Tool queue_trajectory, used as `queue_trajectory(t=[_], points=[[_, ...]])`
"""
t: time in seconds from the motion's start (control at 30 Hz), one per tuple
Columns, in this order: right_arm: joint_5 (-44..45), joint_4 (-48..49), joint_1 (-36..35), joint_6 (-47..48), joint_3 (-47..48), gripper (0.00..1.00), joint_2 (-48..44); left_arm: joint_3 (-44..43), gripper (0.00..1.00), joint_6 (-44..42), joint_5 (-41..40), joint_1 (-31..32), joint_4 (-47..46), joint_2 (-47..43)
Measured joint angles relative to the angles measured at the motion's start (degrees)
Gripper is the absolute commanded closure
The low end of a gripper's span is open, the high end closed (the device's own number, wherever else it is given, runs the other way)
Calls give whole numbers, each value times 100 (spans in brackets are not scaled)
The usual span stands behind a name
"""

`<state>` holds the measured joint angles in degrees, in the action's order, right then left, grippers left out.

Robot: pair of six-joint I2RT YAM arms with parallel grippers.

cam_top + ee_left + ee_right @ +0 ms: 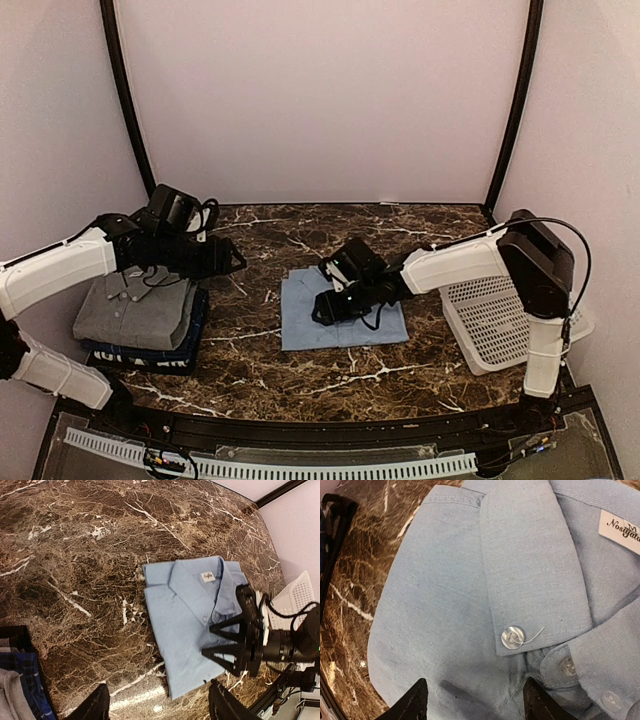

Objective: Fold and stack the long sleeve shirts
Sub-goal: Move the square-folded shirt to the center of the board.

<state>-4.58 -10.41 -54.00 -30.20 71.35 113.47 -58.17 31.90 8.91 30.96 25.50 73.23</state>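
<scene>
Now folded light blue shirt [345, 312] flat, frame centre on bench [400, 235]. Right tool [323, 309] over it, spread, empty. Left tool [236, 262] spread, empty, beside grey shirt [135, 310] atop navy shirt [150, 352], frame left. Stacking step, likely; next needs edge grips, lift onto pile.

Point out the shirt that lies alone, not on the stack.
The light blue collared shirt, folded by itself in the middle of the table. The grey shirt sits atop the dark navy shirt in the pile at the left.
</scene>
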Motion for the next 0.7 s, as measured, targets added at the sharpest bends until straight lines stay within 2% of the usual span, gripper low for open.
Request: queue_trajectory(t=[0.23, 0.47, 0.7], points=[[-219, 236, 916, 481, 190, 37, 225, 254, 34, 55, 7, 0, 208, -315], [-439, 313, 1751, 1032, 883, 37, 774, 463, 34, 278, -9, 76, 376, -393], [-623, 254, 2380, 1388, 1311, 36, 1071, 581, 33, 656, -623, 708, 684, -369]])
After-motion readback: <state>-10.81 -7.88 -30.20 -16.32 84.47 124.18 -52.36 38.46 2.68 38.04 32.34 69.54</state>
